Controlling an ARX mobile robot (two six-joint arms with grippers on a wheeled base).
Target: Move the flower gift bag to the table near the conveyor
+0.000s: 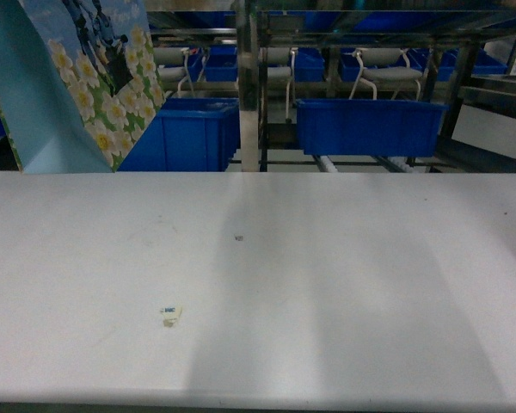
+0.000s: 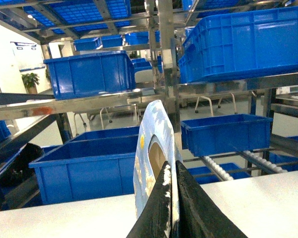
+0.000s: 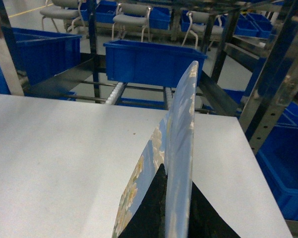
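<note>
The left gripper is pinching the thin edge of the flower gift bag between its closed black fingers, and the right gripper is clamping the edge of a second bag the same way. In the head view one bag is hanging at the upper left, above the far left edge of the white table. Beyond the table, blue bins are sitting on the steel conveyor rack, with grey chairs standing farther back.
</note>
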